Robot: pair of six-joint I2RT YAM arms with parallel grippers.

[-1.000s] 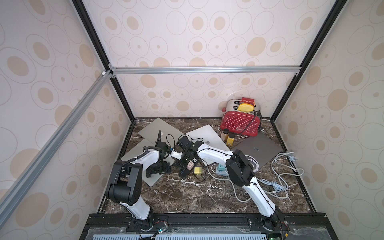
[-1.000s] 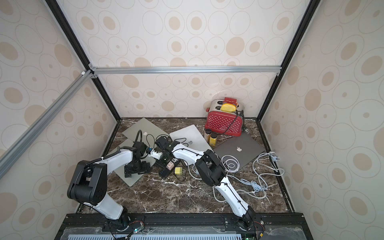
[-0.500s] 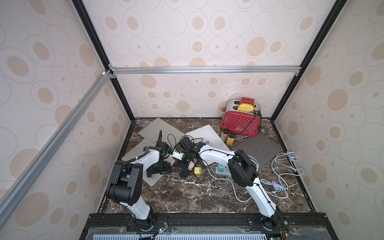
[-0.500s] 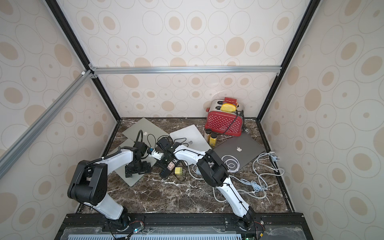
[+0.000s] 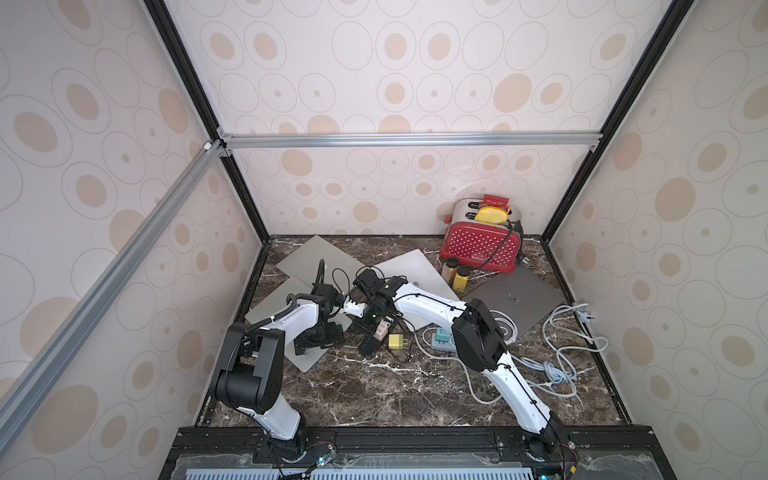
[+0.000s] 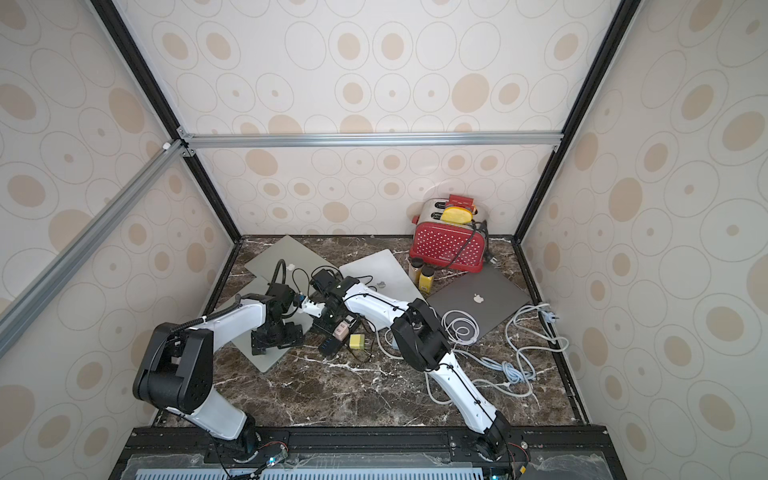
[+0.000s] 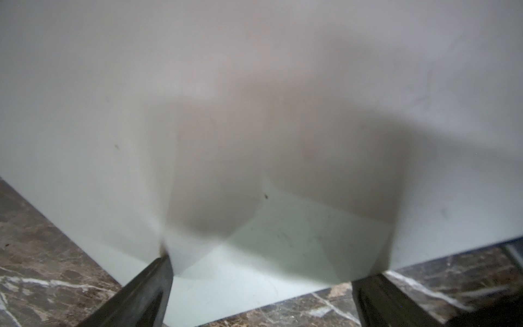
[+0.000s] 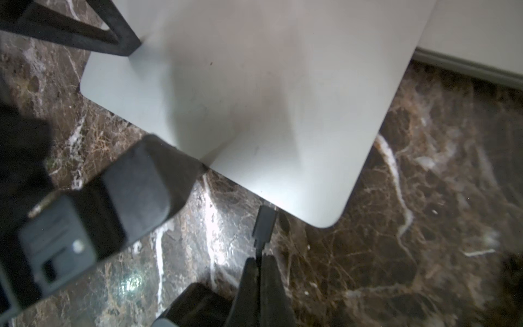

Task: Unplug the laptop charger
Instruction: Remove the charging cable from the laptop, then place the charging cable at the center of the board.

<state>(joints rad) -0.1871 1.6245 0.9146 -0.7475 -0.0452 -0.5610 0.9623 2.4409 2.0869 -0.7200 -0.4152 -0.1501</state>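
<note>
Shows the left gripper (image 6: pixel 277 341) planted, spread wide, on the lid of a silver laptop (image 6: pixel 268 362) on the marble table (image 6: pixel 353 395). Puts the right gripper (image 6: pixel 330 321) low at that laptop's edge, just beside a pink adapter (image 6: pixel 341 331) and a yellow adapter (image 6: pixel 356 341). Takes in a red toaster (image 6: pixel 449 245) at the back wall, a dark grey laptop (image 6: pixel 478 301) near it and loose white cables (image 6: pixel 519 361)

Red white-dotted toaster (image 5: pixel 482 245), silver laptop (image 8: pixel 254 85), brown white-veined marble tabletop (image 8: pixel 424 198).
</note>
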